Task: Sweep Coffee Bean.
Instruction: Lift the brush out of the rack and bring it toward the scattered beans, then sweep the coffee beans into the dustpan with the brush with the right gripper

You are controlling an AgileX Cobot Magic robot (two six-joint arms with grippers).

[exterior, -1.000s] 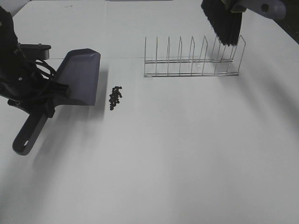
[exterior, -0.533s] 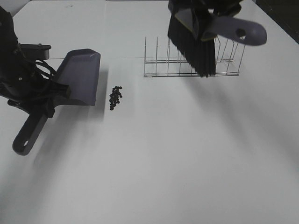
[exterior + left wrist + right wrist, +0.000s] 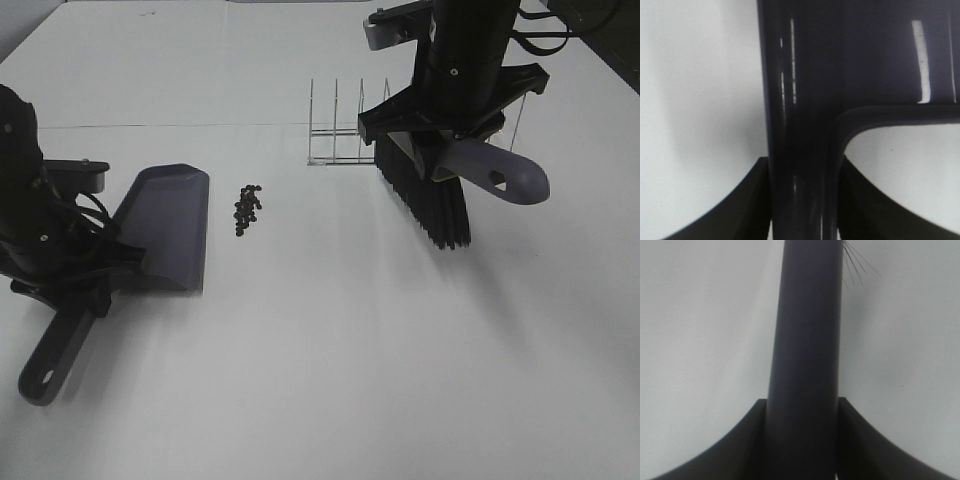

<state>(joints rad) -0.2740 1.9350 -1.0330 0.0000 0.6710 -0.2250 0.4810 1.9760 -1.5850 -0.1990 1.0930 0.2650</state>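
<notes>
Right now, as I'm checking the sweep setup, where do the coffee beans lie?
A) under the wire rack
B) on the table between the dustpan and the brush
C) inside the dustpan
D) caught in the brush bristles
B: the coffee beans sit in a small cluster on the bare table, close beside the dustpan, with the brush farther off on their other side and the wire rack apart from them.

Pretty much all you get here is one big white table (image 3: 330, 400), matte and evenly lit, so the shadows on it come out soft and grey. A thin dark seam (image 3: 200, 125) runs straight across its far part. Past the far left corner there's a grey patch (image 3: 20, 15), and past the far right corner a dark area (image 3: 622, 55). Can't tell wall from floor there.
</notes>
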